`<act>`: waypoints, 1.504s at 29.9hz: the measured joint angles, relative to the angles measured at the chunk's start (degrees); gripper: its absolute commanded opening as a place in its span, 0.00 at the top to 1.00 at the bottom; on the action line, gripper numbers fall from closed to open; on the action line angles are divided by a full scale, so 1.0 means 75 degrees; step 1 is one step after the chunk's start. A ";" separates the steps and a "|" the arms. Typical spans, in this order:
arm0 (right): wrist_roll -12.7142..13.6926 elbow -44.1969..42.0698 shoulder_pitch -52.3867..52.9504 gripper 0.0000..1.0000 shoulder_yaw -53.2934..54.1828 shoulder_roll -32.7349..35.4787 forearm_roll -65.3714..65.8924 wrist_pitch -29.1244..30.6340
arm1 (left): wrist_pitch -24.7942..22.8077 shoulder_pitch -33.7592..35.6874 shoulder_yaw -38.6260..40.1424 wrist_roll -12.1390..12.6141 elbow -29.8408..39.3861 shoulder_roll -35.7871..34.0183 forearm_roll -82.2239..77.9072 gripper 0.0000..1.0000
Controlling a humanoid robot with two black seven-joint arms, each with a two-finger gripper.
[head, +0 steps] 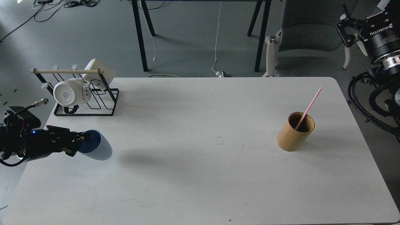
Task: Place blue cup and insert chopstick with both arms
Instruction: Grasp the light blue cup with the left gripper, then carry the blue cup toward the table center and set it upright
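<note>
From the head view, the left gripper (pixel 82 140) has its fingers closed on the rim of the blue cup (pixel 95 146), held tilted above the tabletop (pixel 193 162) at its left edge, not yet placed. The chopstick (pixel 307 109) stands in the bamboo cylinder (pixel 293 136), so insertion is done; the right gripper (pixel 347 31) hangs spread and empty, well apart.

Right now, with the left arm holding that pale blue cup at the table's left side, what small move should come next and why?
Probably carry the small pale blue tapered cup, gripped tilted at its rim by the left gripper, toward the black wire rack holding white mugs. The thin pink chopstick already stands in the tan bamboo cylinder, and the right gripper is raised off the table.
</note>
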State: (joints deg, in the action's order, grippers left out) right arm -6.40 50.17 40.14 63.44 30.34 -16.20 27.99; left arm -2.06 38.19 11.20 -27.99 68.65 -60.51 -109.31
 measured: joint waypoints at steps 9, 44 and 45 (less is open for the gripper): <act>0.0030 -0.0044 0.1249 0.00 -0.0114 0.0355 0.0004 -0.0001 | -0.2921 0.2127 0.0017 0.0109 0.2284 0.0918 -0.1109 1.00; 0.0027 -0.0003 0.1186 0.00 -0.0139 0.0468 0.0005 0.0001 | -0.3459 0.3230 -0.1132 0.1227 0.0356 0.6219 -0.2093 0.94; 0.0027 0.0001 0.1175 0.00 -0.0139 0.0481 0.0004 0.0001 | -0.3459 0.3211 -0.1182 0.1228 0.0330 0.6237 -0.2093 0.94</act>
State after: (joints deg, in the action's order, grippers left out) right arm -6.20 50.18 48.95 62.40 33.94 -16.17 28.00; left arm -28.00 62.28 2.34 -18.78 71.12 -13.74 -125.01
